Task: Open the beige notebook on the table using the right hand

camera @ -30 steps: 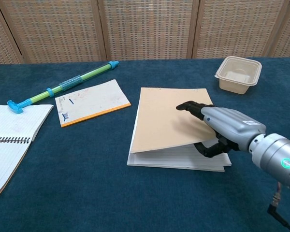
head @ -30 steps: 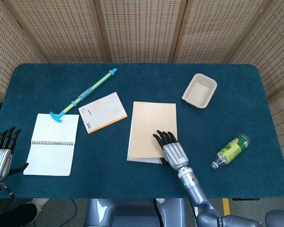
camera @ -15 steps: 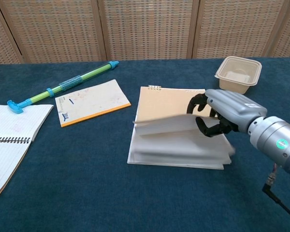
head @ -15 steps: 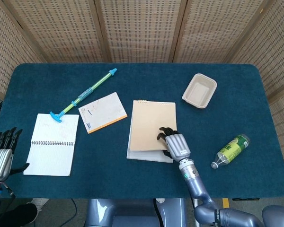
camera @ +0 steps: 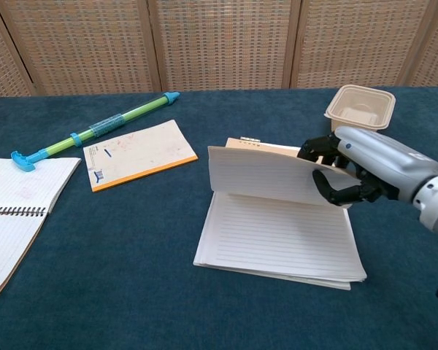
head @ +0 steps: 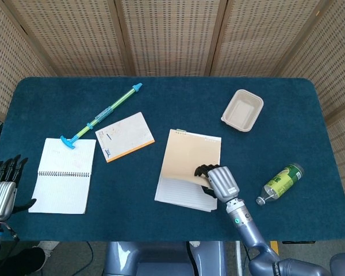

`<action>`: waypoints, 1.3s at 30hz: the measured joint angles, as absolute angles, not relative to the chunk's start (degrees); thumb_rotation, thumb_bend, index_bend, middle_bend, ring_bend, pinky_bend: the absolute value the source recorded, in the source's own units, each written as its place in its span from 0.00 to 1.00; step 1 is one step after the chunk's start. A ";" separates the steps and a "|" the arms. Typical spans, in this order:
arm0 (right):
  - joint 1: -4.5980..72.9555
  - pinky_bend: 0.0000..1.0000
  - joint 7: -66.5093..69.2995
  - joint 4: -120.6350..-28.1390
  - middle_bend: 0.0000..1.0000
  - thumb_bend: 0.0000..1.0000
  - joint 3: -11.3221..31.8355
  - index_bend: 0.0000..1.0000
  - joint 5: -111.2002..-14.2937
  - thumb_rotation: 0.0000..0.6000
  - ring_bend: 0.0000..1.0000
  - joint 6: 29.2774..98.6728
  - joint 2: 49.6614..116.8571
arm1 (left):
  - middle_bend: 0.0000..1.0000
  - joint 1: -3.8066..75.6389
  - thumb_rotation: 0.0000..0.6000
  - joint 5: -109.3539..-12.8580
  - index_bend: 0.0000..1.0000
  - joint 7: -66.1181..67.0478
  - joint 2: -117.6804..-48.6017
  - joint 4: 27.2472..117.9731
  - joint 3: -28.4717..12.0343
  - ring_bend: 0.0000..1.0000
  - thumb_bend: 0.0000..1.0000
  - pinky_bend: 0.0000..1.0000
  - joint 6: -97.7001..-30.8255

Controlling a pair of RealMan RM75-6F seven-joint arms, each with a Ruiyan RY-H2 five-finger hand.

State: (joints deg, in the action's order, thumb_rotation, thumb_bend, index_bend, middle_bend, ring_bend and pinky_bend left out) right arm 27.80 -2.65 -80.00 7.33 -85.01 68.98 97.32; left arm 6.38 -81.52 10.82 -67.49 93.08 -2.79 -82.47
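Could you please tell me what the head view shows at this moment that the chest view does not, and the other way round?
Only the head view shows the silver left hand at the table's near left corner, holding nothing, and the green plastic bottle lying on its side.

Only the chest view shows the lined underside of the lifted sheets.

Both show the beige notebook partly open, its cover and top sheets pinched by the silver right hand, plus the beige tray and the orange-edged notepad.

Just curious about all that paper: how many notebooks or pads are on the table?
3: an open spiral notebook at the left, an orange-edged pad beside it, and the beige notebook mid-table.
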 measured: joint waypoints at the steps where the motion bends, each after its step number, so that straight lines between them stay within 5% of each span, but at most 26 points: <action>1: 27.71 0.66 -2.19 -80.57 0.58 0.88 6.92 0.67 -85.28 1.00 0.54 68.86 96.46 | 0.00 6.40 1.00 -81.49 0.00 10.85 -67.50 93.09 -2.79 0.00 0.00 0.00 -82.44; 24: 23.25 0.66 8.32 -91.77 0.58 0.87 -4.86 0.67 -95.58 1.00 0.54 71.75 78.32 | 0.00 6.45 1.00 -81.94 0.00 12.13 -67.75 93.69 -2.37 0.00 0.00 0.00 -82.45; 39: 18.25 0.66 12.96 -91.29 0.58 0.87 -11.20 0.67 -100.62 1.00 0.54 76.56 74.52 | 0.00 6.40 1.00 -82.16 0.00 12.15 -67.66 93.95 -2.30 0.00 0.00 0.00 -82.62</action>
